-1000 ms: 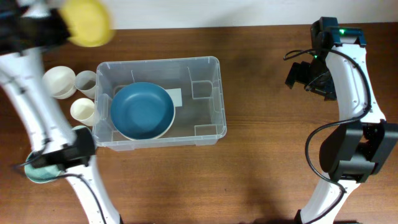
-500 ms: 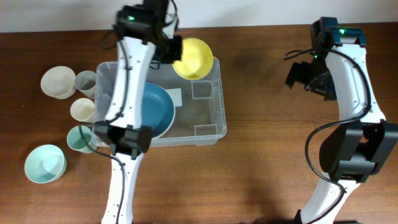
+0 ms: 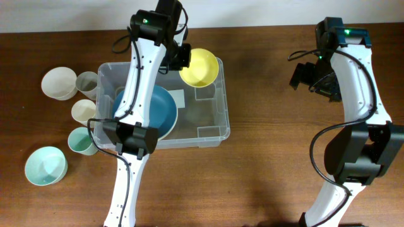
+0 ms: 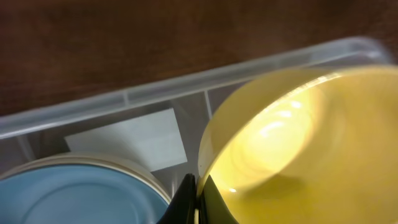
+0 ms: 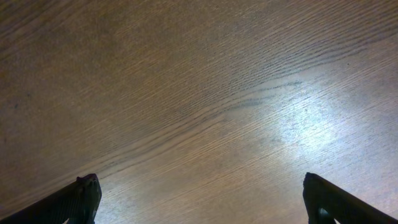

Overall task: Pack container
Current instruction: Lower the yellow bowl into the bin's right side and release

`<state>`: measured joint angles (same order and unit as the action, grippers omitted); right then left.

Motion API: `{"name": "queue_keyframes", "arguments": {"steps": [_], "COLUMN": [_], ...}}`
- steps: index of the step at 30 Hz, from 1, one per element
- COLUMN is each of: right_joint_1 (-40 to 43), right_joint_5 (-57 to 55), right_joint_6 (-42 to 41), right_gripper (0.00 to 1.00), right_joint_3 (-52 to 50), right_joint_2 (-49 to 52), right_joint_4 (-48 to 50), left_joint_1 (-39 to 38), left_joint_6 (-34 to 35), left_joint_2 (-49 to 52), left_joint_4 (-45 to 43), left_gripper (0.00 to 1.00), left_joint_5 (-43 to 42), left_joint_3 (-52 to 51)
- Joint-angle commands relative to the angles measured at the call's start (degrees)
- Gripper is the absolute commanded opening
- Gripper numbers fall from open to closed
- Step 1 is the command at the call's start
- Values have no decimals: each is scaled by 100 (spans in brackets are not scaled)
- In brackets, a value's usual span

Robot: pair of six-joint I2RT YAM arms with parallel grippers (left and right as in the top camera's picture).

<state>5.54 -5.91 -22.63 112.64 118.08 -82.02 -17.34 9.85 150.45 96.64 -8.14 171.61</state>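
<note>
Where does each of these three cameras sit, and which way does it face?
Overhead: fixed above the table, looking straight down; shows both arms plus the container.
Left wrist: on the left arm, looking past the left gripper, shut on the yellow bowl, into the container.
Right wrist: on the right arm, facing bare wood, the open right gripper at the bottom.
Overhead and left wrist share the yellow bowl and blue bowl.

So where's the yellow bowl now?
Overhead, the yellow bowl hangs over the far right corner of the container, right of the blue bowl, pinched by its rim in the left jaws.
</note>
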Motion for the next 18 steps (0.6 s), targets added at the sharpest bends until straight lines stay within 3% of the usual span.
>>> {"name": "queue_keyframes", "arguments": {"steps": [1,13,18], "right_joint_1": [11,11,11], "right_joint_5": [-11,-13,-13], "right_joint_6": [-13,-13,-13], "right_gripper": [99,99,99], "right_joint_3": [13,13,13], "right_joint_2": [-28,-28,-28], "right_joint_4": [2,2,2], "left_joint_1": [-13,-15,-13], "left_joint_6": [-52,-55,-55], "left_joint_2": [146,149,149], "left_joint_4": [7,-140,-341], "left_gripper": [1,2,12], "left_joint_5": [50,50,50], "left_joint_3": [-393,-1362,-1521]}}
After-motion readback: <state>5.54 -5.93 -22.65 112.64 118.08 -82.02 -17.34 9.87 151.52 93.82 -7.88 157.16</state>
